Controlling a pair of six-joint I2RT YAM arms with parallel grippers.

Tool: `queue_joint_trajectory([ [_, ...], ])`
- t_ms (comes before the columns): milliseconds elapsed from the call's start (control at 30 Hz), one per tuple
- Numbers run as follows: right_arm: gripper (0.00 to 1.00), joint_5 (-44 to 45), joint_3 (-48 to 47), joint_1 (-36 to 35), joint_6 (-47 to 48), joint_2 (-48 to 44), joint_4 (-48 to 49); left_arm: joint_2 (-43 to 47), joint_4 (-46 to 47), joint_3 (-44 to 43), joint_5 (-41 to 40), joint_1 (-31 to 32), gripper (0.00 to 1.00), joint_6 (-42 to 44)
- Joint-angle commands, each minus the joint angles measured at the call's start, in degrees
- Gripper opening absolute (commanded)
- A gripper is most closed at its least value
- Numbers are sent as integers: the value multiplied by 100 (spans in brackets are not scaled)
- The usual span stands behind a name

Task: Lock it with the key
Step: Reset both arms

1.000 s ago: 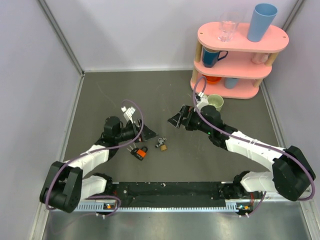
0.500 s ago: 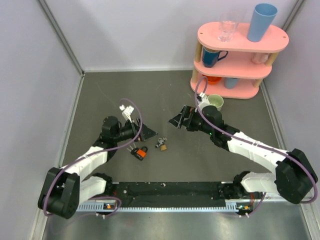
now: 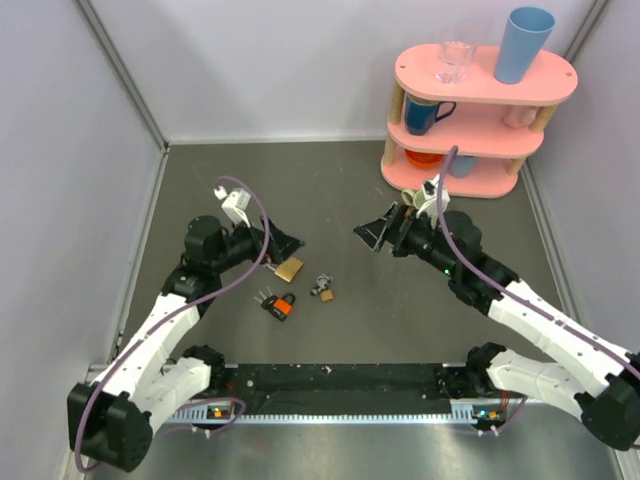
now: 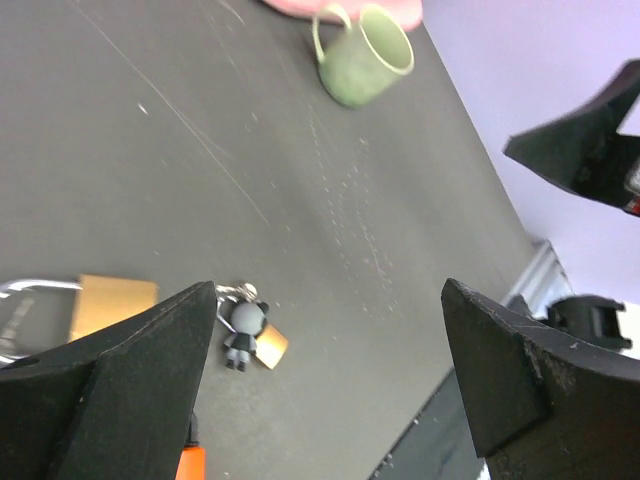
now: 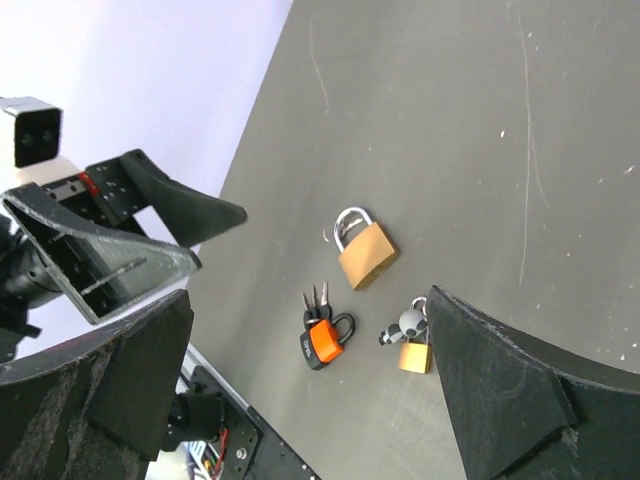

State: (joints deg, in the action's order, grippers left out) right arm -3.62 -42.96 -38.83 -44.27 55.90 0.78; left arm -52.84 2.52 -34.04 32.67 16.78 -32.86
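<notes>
Both arms have pulled up and apart since the earlier frame. The left gripper [image 3: 283, 244] has come off the locks, uncovering a large brass padlock with a silver shackle [image 3: 288, 268]. The right gripper [image 3: 377, 229] has swung towards the pink three-tier shelf [image 3: 485, 80] at 1 o'clock on the dark grey table [image 3: 200, 190].

Each gripper has its fingers spread wide and holds nothing.

The tiny silver key [image 5: 318, 296] lies in a small bunch on the table, at 7 o'clock from the left gripper. It touches the top of the orange-and-black padlock [image 3: 280, 305]. There are about three blades, and that lock's black shackle is shut.

In the left wrist view the bunch is hidden. Only a sliver of the orange lock shows under the left finger at the bottom edge, and the big brass lock is cut off by the same finger.

A small brass padlock with a grey figure charm [image 3: 324, 290] sits at 2 o'clock from the orange lock, apart from it.

A pale green mug [image 4: 365, 62] stands upright near the shelf foot, hidden behind the right wrist in the top view.

On the shelf's top tier stand a tall blue tumbler [image 3: 525, 45] and a clear glass [image 3: 455, 60]
</notes>
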Motion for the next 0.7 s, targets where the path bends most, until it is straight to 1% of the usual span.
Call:
queue_joint_trajectory([
  [0, 99, 256, -494, 24, 322, -526, -568, 423, -1155, -786, -1147, -34, 99, 797],
  [133, 99, 581, -722, 25, 656, -931, -1114, 791, -1508, -1043, -1806, -34, 99, 1089],
  [167, 99, 651, -731, 24, 726, -1019, -1219, 862, -1535, -1034, -2147, -34, 99, 1124],
  [333, 99, 1284, -635, 33, 1166, -1599, -1817, 1371, -1658, -841, -3001, -34, 99, 1133],
  [400, 99, 1590, -521, 24, 1315, -1870, -1905, 1513, -1685, -718, -3440, -34, 99, 1141],
  [533, 99, 2215, 58, 24, 1465, -2266, -1932, 1645, -1808, -551, -3864, -34, 99, 1186],
  [667, 99, 3014, 428, 24, 1413, -2557, -1941, 1715, -1922, -472, -3829, -34, 99, 1326],
])
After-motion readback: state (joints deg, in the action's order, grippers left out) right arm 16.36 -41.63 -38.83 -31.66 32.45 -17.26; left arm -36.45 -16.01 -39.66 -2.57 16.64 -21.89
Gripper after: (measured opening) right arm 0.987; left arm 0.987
